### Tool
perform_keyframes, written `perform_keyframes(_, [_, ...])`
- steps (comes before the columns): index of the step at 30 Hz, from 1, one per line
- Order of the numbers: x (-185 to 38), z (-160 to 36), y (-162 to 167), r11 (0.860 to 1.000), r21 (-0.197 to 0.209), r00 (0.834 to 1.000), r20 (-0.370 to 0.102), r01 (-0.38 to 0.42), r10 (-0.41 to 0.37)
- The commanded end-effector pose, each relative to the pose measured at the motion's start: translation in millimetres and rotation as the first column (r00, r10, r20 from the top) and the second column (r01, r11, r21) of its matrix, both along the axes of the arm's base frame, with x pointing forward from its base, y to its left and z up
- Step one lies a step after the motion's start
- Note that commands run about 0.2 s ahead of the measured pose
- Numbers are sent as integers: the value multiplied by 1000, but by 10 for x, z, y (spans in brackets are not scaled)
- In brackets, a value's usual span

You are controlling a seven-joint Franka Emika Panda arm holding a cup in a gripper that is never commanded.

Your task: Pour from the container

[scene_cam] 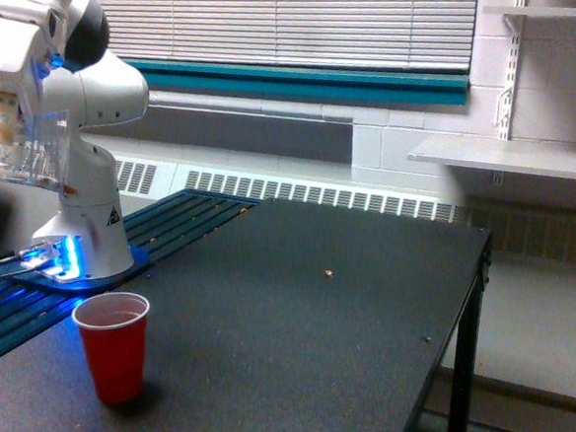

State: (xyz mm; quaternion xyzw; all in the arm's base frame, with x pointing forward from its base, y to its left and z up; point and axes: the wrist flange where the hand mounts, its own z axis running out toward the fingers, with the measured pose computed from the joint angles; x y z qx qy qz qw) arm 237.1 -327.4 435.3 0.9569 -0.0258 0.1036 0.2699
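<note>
- Clear container (12, 156) held tipped on its side at far left, gripper (6, 117) closed around it, high above the table.
- Red cup (113, 345) upright near left on black table (307, 343).
- One small crumb (328, 271) mid-table.

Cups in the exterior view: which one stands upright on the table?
The red cup stands upright on the black table; the clear container is held tipped in the gripper.

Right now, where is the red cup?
The red cup stands upright near the exterior view's lower left, on the black table, just in front of the arm's blue-lit base.
</note>
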Motion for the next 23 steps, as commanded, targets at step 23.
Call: perform_keyframes(23, [34,71,13,1000,-5,999,-41,-13,12])
